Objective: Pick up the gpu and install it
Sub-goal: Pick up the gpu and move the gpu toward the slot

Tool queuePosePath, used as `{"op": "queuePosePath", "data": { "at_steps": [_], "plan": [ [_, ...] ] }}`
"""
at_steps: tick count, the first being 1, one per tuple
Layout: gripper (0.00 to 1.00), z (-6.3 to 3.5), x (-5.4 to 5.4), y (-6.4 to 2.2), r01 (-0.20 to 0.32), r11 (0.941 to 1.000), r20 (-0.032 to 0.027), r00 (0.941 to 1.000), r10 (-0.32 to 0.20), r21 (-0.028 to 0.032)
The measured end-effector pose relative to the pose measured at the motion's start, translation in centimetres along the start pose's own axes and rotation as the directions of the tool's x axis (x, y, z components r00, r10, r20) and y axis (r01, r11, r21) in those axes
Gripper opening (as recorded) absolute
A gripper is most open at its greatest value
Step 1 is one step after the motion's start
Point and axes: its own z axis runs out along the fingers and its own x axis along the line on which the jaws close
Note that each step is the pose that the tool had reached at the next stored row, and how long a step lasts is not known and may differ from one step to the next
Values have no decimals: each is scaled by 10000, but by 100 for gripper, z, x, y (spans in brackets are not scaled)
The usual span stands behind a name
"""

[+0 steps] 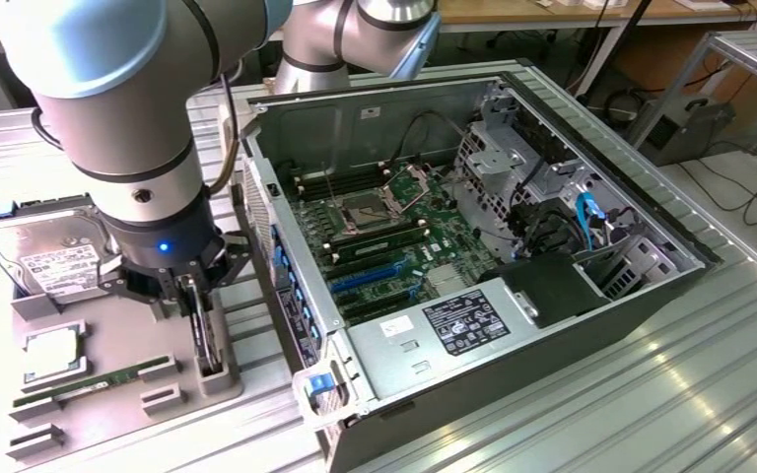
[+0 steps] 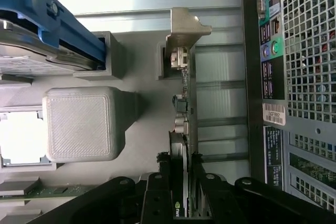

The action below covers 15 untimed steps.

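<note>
On the gripper [image 2: 181,176] the jaws stood narrow, closed against both faces of the gpu [image 2: 181,111]. The card sat directly between and below them, on edge in its grey holder [image 1: 221,379] on the surface [image 1: 694,394]. Its long axis ran along the gap between the jaws, out to the silver bracket [image 2: 185,30].

High exterior camera overlooks computer case [image 1: 352,128] and tray [image 1: 115,340] at lower left; close wrist camera looks straight down on that tray and its gpu [image 2: 181,121].
</note>
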Motion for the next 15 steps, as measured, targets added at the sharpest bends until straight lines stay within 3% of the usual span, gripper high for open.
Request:
{"op": "queuePosePath", "data": {
  "at_steps": [6, 11, 15],
  "plan": [
    [26, -11, -28, 1, 439, 9990, -109, 9990, -439, -13],
    [26, -64, -59, 5, 519, 9986, -139, 9986, -520, -24],
    [26, -168, -88, 10, 560, 9984, -144, 9983, -560, -31]
  ]
}}
